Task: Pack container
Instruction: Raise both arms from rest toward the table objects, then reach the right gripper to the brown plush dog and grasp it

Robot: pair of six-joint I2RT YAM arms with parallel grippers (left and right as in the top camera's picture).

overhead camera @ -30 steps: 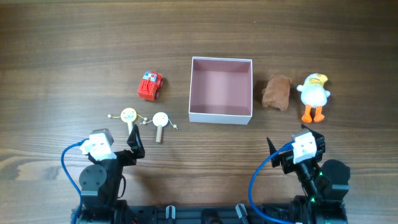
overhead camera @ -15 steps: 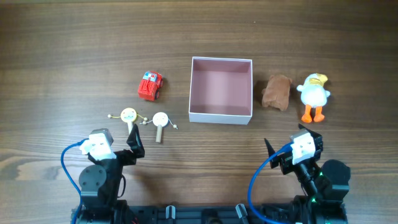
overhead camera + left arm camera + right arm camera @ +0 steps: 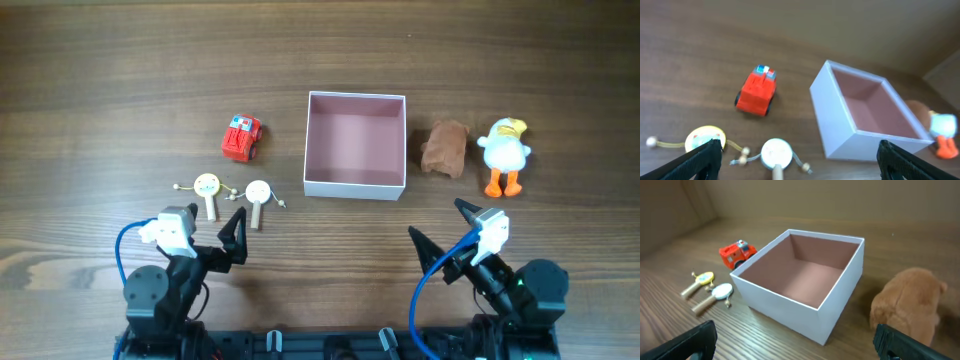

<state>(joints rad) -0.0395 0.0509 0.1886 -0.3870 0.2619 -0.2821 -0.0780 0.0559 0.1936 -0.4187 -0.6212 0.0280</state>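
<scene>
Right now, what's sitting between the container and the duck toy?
A brown plush toy lies on the table between the container and the duck. The overhead view shows this plainly.

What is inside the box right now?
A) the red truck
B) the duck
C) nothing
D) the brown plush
C: the box shows only its bare pink floor, while the truck, duck and brown plush all lie outside it.
</scene>
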